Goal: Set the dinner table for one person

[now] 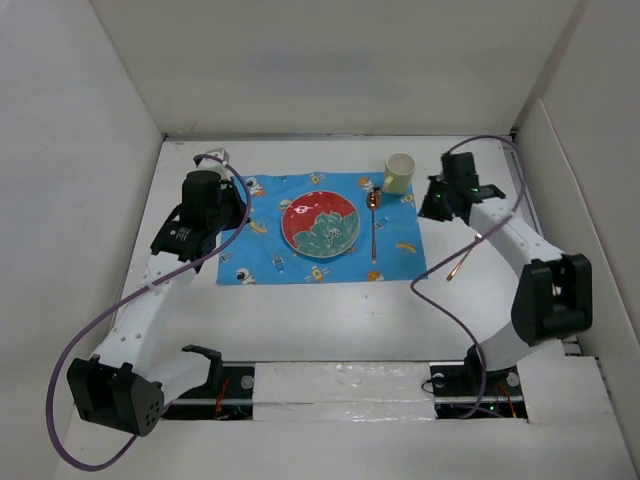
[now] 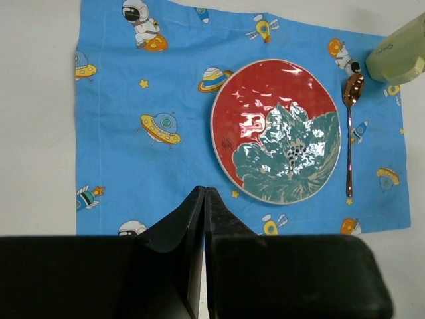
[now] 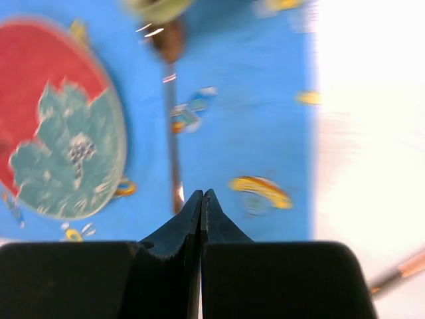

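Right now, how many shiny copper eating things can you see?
2. A spoon lies on the blue placemat, just right of the plate. Another copper piece lies on the bare dinner table past the placemat's right edge; its kind is unclear.

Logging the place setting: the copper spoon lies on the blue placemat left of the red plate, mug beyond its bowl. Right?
No: the copper spoon lies right of the red plate, not left, as the top external view shows. It is on the blue placemat, mug beyond its bowl.
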Available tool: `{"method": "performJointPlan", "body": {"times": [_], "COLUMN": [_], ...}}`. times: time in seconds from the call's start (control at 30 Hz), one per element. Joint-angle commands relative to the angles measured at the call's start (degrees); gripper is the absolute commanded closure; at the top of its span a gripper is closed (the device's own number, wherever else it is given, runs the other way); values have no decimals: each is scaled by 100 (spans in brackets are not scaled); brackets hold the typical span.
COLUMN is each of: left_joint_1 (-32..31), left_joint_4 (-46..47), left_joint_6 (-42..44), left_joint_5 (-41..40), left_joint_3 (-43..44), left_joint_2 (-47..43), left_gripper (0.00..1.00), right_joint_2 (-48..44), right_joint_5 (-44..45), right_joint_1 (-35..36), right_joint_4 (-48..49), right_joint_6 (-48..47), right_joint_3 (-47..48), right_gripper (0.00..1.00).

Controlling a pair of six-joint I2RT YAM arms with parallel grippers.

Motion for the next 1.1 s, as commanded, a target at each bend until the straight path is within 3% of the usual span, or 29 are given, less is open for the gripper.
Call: {"method": "performJointPlan", "body": {"times": [0.0,0.07,0.1,0.13,0.17,0.23,0.3,0.57,0.7,0.73,0.77,0.87,1.07], "left_joint_1": [-40,-40,-40,-40,-40,-40,-40,-40,-40,-40,-40,-40,-40], "left_joint_4": [124,116,98,89,98,98,115,168,186,195,195,221,230], "left_joint_6": [31,31,31,31,31,31,31,-30,-57,-66,-66,-66,-66], "left_joint_5": [166,201,201,218,245,245,236,306,333,333,333,333,342], "left_joint_3": [37,37,28,28,19,2,-16,-112,-165,-165,-165,-174,-183], "left_joint_2": [-54,-62,-54,-62,-80,-89,-124,-221,-256,-282,-282,-308,-361], "left_gripper": [100,100,100,95,91,82,80,78,78,77,77,77,77], "right_joint_2": [-834,-915,-994,-977,-925,-723,-591,59,359,420,447,552,-61], "right_joint_5": [998,1209,1228,1228,1176,992,711,332,411,515,569,692,833], "right_joint_1": [-1204,-1608,-1812,-2032,-2234,-2631,-2746,-2746,-2746,-2633,-2632,-2571,-2307], "right_joint_4": [204,221,308,327,309,248,283,204,-24,-103,-104,-314,-411], "right_joint_6": [303,373,365,339,330,216,-20,-154,-180,-171,-171,-197,-145], "right_joint_3": [-1033,-1359,-1501,-1616,-1695,-1696,-1635,-1459,-1301,-1188,-1186,-1029,-889], "right_gripper": [100,100,93,75,67,55,52,57,67,79,79,100,100]}}
